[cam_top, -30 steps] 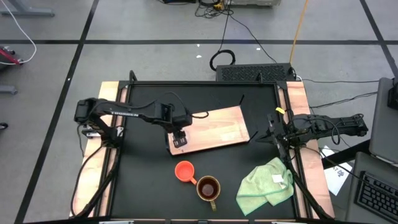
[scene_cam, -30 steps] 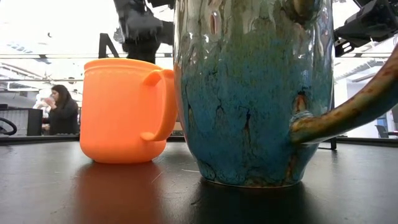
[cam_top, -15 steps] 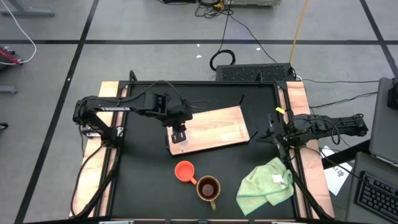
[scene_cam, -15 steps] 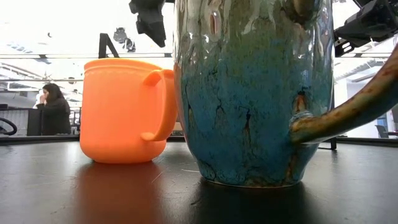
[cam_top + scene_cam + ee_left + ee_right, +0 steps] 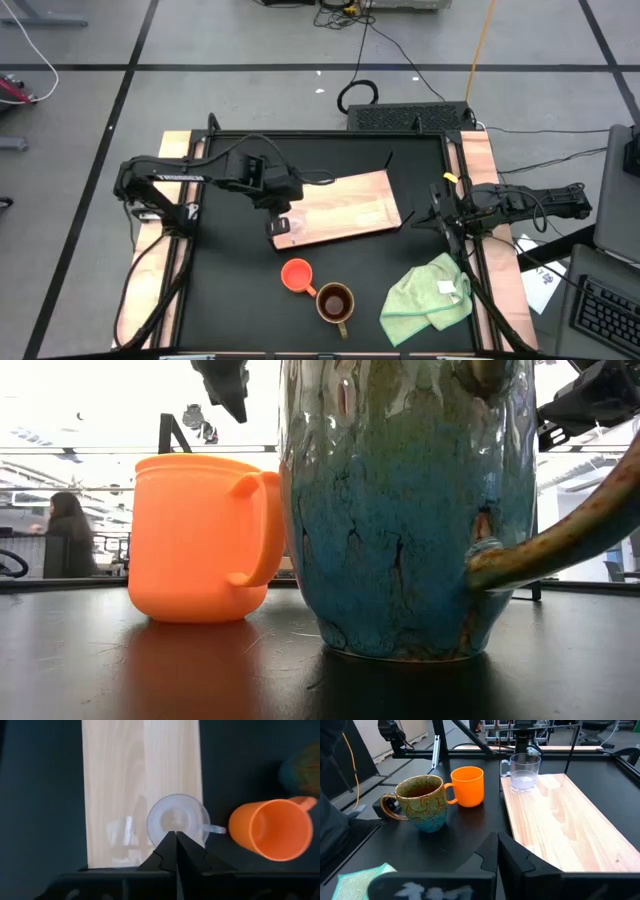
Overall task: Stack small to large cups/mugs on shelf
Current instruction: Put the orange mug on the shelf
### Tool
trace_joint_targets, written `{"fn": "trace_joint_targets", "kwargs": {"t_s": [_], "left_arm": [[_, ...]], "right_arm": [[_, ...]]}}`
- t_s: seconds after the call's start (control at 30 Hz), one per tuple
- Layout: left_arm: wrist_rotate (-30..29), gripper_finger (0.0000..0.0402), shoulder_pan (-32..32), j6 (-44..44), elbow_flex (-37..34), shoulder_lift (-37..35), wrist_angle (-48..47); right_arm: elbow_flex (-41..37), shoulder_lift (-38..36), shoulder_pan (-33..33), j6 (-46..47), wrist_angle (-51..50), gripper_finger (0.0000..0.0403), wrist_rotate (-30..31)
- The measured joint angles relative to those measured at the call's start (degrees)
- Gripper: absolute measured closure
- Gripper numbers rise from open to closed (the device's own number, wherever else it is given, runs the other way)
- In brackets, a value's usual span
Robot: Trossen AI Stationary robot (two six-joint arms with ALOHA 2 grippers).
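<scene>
**Clear cup set on shelf — orange cup and mug awaiting**

- Clear glass cup (image 5: pixel 177 822): upright at one end of the shelf (image 5: pixel 345 208), the end nearest the other two vessels, handle toward the orange cup. Probably put there first as the smallest item, with the rest of the board bare for what follows.
- Left tool (image 5: pixel 176 851): directly above the clear cup, fingers pressed together and holding nothing. The cup stands free of them, so the placement reads as done.
- Orange cup (image 5: pixel 296 274): on the black tabletop (image 5: pixel 230 290) just off the shelf's end, upright, mouth up — the likely next pick, being middle in size.
- Brown mug (image 5: pixel 335 301): on the tabletop just beside the orange cup, upright, handle pointing away from it.
- Right tool (image 5: pixel 497 851): at the tabletop's right edge, fingers closed and empty, apparently waiting.
- Green cloth (image 5: pixel 428 297): crumpled near the right front corner, apart from the cups.
</scene>
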Motion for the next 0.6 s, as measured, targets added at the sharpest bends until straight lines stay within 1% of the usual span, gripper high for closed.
{"fn": "trace_joint_targets", "kwargs": {"t_s": [0.23,0.37,0.47,0.6], "left_arm": [[-1.4,0.04,-2.7,-1.1,0.0,-5.3,2.0],[-5.2,0.04,-4.4,-3.1,-1.3,-9.0,2.3],[-7.9,0.04,-5.7,-4.7,-4.2,-12.9,4.1],[-10.7,0.04,-7.5,-6.9,-11.6,-19.6,9.0]], "right_arm": [[0.0,0.0,0.0,0.0,-0.1,0.0403,0.0],[0.0,0.0,0.0,0.0,-0.1,0.0403,0.0],[0.0,0.0,0.0,0.0,-0.1,0.0403,0.0],[0.0,0.0,0.0,0.2,-0.1,0.0403,0.0]]}}
